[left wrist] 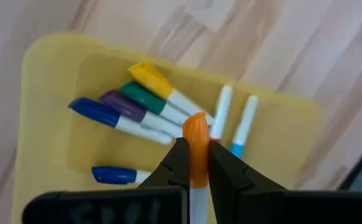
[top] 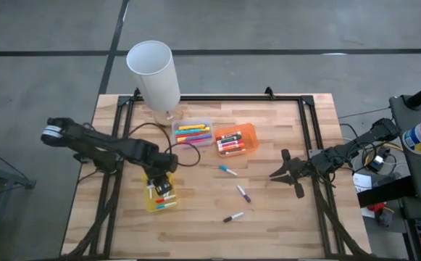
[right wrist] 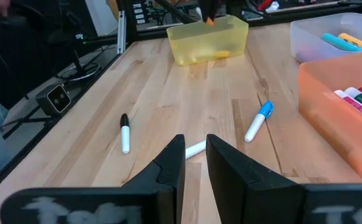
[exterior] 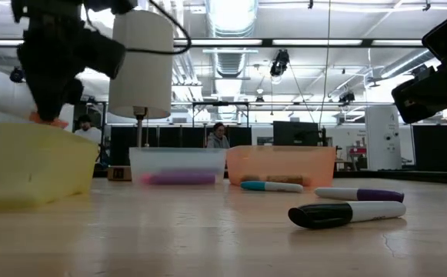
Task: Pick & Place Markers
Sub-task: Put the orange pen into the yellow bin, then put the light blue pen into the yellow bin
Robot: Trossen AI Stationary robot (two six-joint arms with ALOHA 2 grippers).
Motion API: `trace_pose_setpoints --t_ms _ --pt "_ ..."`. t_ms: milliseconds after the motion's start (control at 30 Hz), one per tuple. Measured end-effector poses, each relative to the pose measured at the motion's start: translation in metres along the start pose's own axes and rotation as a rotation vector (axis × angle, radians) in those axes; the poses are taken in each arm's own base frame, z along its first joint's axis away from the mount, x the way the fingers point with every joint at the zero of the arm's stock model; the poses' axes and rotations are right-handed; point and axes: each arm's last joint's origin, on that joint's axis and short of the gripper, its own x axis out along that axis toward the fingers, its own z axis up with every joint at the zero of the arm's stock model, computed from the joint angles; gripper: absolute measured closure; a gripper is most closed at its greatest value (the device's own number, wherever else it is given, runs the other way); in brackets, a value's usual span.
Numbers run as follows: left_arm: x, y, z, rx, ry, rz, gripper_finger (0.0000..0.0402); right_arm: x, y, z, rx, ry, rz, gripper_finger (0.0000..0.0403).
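The high view looks straight down on the table [top: 210, 210]; the low view faces level across it. Both wrist views, perhaps closest, share the yellow tray [left wrist: 43, 93].

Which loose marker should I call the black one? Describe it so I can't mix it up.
Start at the orange tray and go toward the table's front edge. Three markers lie loose there; the black-capped marker is the farthest from the tray, past the blue-capped marker and the purple-capped marker.

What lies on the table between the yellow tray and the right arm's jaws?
In the high view, three loose markers: blue-capped, purple-capped, black-capped, on bare wood between the yellow tray and the right gripper.
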Motion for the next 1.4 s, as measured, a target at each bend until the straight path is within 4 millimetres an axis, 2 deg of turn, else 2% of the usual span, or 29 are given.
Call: trace_pose_setpoints --t_ms 133,233,367,533,667,833,1067,1200,1300,1400 --pt "0.016 0.009 -0.003 -0.023 -0.026 0.037 0.0368 0.0 0.0 0.0 0.0 0.0 0.0 0.0342" --pt "0.024 0.018 -0.005 -0.103 -0.013 0.058 0.0347 0.0 0.0 0.0 0.0 0.0 0.0 0.0342" --pt "0.029 0.023 -0.008 -0.123 0.002 0.075 0.0312 0.0 0.0 0.0 0.0 0.0 0.0 0.0342" --pt "0.024 0.018 -0.006 -0.135 0.062 -0.015 0.0285 0.0 0.0 0.0 0.0 0.0 0.0 0.0342" --pt "0.005 0.0 0.008 -0.11 0.048 -0.188 0.0282 0.0 0.0 0.0 0.0 0.0 0.0 0.0342" --pt "-0.024 -0.031 0.04 0.039 -0.291 -0.395 0.0281 0.0 0.0 0.0 0.0 0.0 0.0 0.0342" --pt "-0.066 -0.059 0.071 0.265 -0.946 -0.541 0.0282 0.0 0.0 0.0 0.0 0.0 0.0 0.0342" --pt "-0.077 -0.059 0.077 0.358 -1.196 -0.409 0.0282 0.0 0.0 0.0 0.0 0.0 0.0 0.0342" --pt "-0.074 -0.054 0.084 0.378 -1.255 -0.269 0.0282 0.0 0.0 0.0 0.0 0.0 0.0 0.0342" --pt "-0.061 -0.05 0.094 0.416 -1.236 -0.177 0.0282 0.0 0.0 0.0 0.0 0.0 0.0 0.0342"
